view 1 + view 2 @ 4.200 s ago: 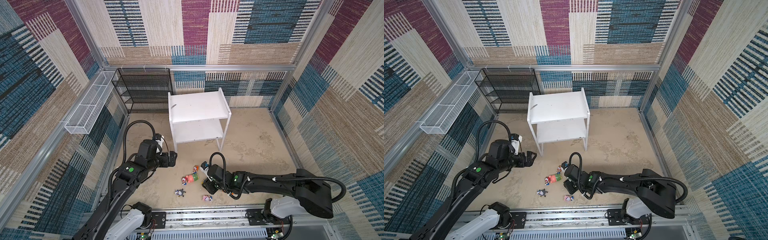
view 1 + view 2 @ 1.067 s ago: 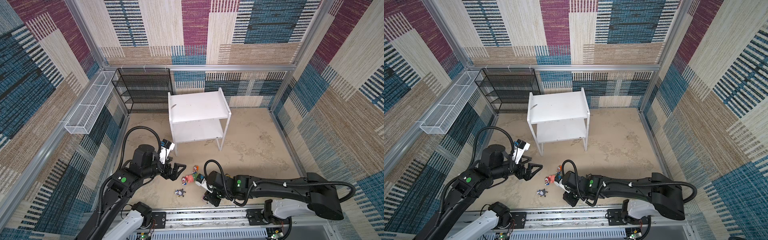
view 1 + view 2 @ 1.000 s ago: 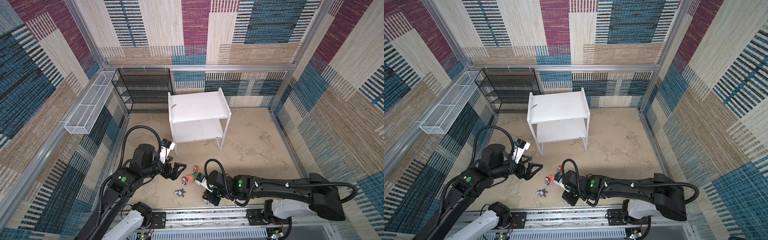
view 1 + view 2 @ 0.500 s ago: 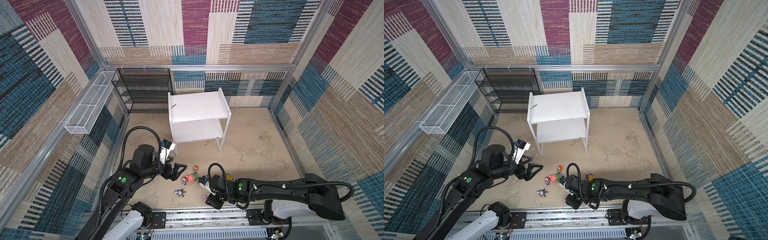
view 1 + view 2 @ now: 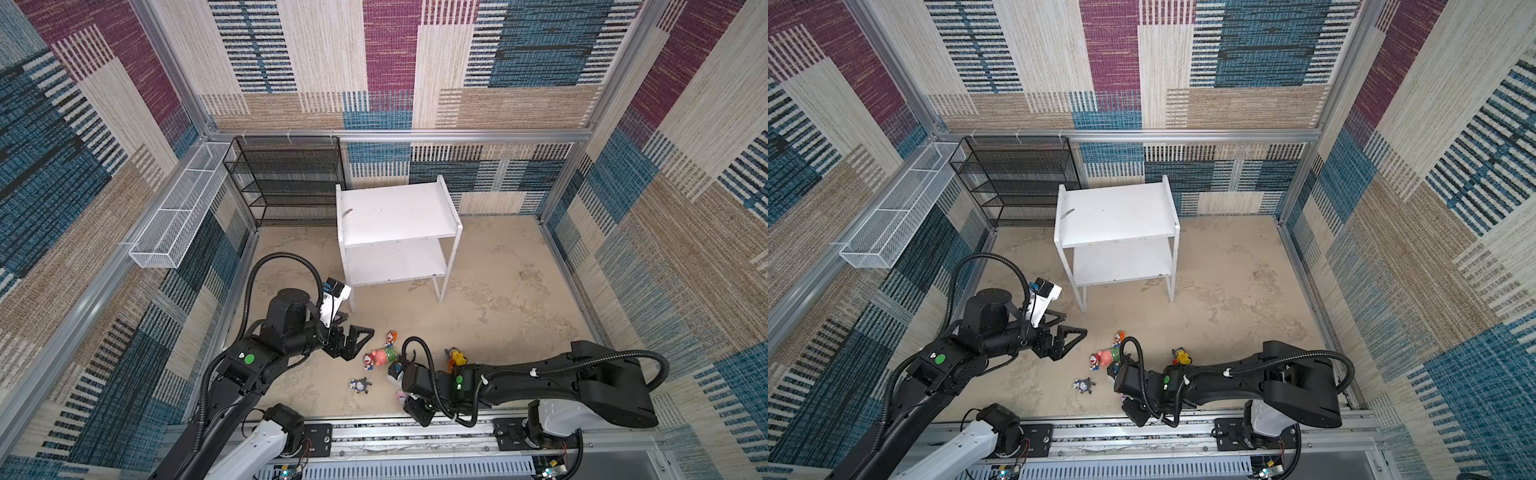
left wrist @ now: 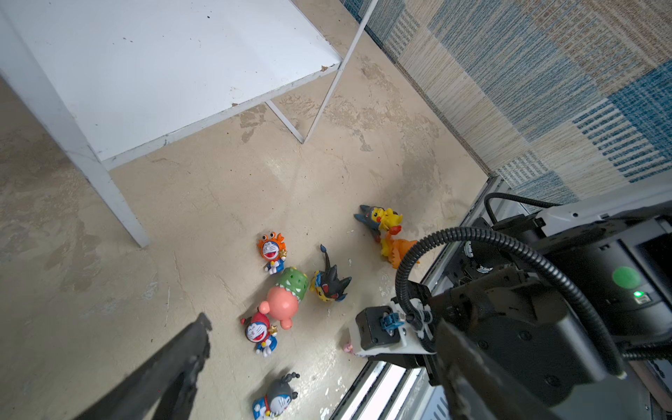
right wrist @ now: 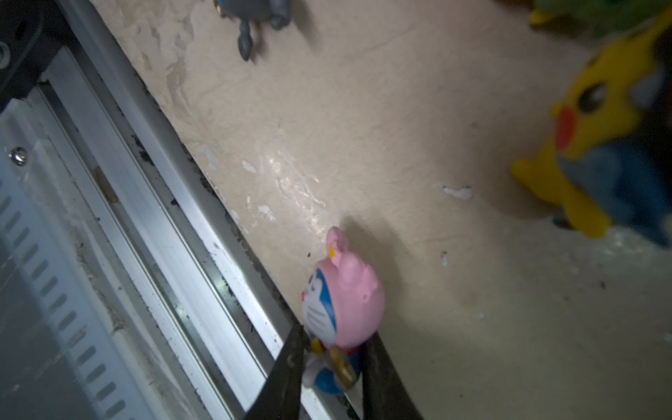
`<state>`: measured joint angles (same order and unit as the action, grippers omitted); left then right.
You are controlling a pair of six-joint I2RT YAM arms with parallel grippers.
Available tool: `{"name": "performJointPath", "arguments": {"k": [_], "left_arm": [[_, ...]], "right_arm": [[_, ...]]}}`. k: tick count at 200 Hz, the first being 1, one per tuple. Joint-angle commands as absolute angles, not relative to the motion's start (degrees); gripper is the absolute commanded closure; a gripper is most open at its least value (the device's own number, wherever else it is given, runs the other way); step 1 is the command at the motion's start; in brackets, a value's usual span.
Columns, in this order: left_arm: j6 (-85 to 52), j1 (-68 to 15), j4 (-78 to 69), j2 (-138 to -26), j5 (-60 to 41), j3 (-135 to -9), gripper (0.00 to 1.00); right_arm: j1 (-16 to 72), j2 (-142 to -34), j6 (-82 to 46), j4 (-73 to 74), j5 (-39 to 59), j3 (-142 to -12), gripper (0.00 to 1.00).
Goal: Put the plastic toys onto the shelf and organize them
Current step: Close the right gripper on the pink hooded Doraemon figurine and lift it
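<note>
**A:** Jaws of the right gripper (image 7: 334,351): what have they got?

**B:** They pinch the tiny pink-hooded figurine (image 7: 345,291) by its body, one finger on each side, with its head poking out past the tips. It sits hard against the metal rail (image 7: 152,171), which is probably why the grip comes in so low. I can't tell whether it has left the floor.

**A:** And the left gripper (image 5: 358,344)?

**B:** Its jaws are spread wide with nothing between them. The other plastic toys lie just ahead of them, the pink-and-green figurine (image 6: 287,298) among them. I'd guess it's poised for the next pick.

**A:** The shelf (image 5: 395,212)?

**B:** Well beyond both sets of jaws, with both boards bare. Nothing is placed yet.
</note>
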<state>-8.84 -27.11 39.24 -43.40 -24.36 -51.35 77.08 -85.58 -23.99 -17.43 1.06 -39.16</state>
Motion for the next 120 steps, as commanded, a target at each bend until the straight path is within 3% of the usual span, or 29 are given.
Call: {"name": "performJointPath", "arguments": {"k": [1, 64, 120], "left_arm": [[-7.25, -27.02, 37.90, -43.50, -25.39, -51.36, 0.01], [-6.90, -27.02, 37.88, -43.48, -27.49, -52.20, 0.01], [-4.84, -27.16, 37.53, -44.05, -38.68, -54.28, 0.01]], "right_arm": [[77.17, -85.41, -24.65, -20.95, -1.95, -38.95, 0.83], [77.10, -78.59, -22.64, -17.89, -5.44, -39.05, 0.85], [76.06, -70.86, -21.97, -12.00, -9.59, -40.26, 0.85]]}}
